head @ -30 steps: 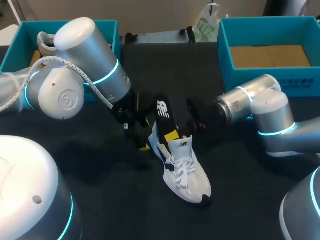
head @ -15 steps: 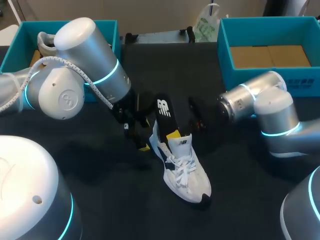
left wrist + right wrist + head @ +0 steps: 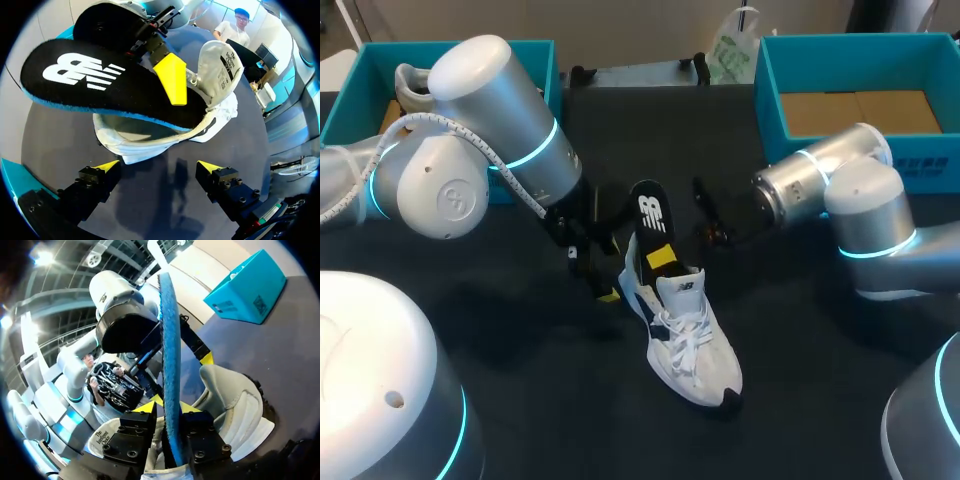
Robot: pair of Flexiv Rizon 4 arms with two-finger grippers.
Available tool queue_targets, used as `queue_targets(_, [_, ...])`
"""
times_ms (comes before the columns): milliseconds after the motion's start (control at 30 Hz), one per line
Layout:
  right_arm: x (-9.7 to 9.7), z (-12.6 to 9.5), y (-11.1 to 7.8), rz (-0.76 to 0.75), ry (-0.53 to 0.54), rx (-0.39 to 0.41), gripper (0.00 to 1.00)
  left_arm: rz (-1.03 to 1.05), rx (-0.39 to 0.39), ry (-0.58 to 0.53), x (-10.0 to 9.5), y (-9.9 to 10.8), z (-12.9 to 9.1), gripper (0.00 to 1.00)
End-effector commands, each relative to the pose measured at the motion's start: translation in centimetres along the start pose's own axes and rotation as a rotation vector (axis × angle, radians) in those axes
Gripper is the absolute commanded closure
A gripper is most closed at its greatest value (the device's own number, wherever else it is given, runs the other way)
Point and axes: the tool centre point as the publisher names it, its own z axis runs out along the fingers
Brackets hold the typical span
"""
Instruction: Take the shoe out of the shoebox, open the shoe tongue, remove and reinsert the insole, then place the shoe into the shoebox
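Observation:
The white shoe point(image 3: 692, 345) lies mid-table with its toe toward the front. Its black insole point(image 3: 647, 212) stands up out of the heel opening, logo side showing. My right gripper point(image 3: 661, 256) is shut on the insole's lower part. In the right wrist view the insole's blue edge point(image 3: 171, 365) runs up between the fingers of the right gripper point(image 3: 169, 407). From the left wrist view one yellow fingertip point(image 3: 171, 78) lies flat on the insole point(image 3: 100, 80). My left gripper point(image 3: 604, 284) stands open just behind the shoe's heel point(image 3: 150, 145), the left gripper point(image 3: 159, 167) touching nothing.
A teal shoebox point(image 3: 533, 55) at the back left holds another shoe point(image 3: 410, 86). A second teal shoebox point(image 3: 767, 85) at the back right shows a bare cardboard floor. My left arm's large elbow point(image 3: 470, 140) hangs over the left half of the table.
My right arm has drawn back and up a little, and the insole now stands slightly higher and straighter out of the shoe. The left arm and the shoe have stayed put.

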Motion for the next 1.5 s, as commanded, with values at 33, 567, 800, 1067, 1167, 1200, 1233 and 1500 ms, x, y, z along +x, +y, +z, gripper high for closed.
queue_targets(33, [-0.9,0.1,0.2,0.017,0.002,-0.005,1.0,0.0,-0.002,-0.001,0.0,0.0,0.1,0.0])
queue_targets(567, [-1.5,0.6,-3.6,0.116,-0.017,-0.014,1.0,0.0,-0.002,-0.001,0.0,0.0,0.1,0.0])
queue_targets(800, [-0.9,0.9,-3.8,0.116,-0.03,-0.003,1.0,0.0,-0.002,-0.001,0.0,0.0,0.1,0.0])
queue_targets(1067, [-0.2,0.8,-1.9,0.058,-0.048,0.016,0.58,0.0,-0.002,-0.001,0.0,0.0,0.1,0.0])
queue_targets(1167, [-0.2,0.7,-1.4,0.05,-0.05,0.024,0.65,0.0,-0.002,-0.001,0.0,0.0,0.1,0.0])
queue_targets(1200, [-0.3,0.6,-1.3,0.049,-0.051,0.024,0.65,0.0,-0.002,-0.001,0.0,0.0,0.1,0.0])
queue_targets(1233, [-0.3,0.6,-1.3,0.049,-0.051,0.025,0.65,0.0,-0.002,-0.001,0.0,0.0,0.1,0.0])
queue_targets(1500, [-1.4,0.1,-0.4,0.051,-0.04,0.007,1.0,0.0,-0.002,-0.001,0.0,0.0,0.1,0.0])
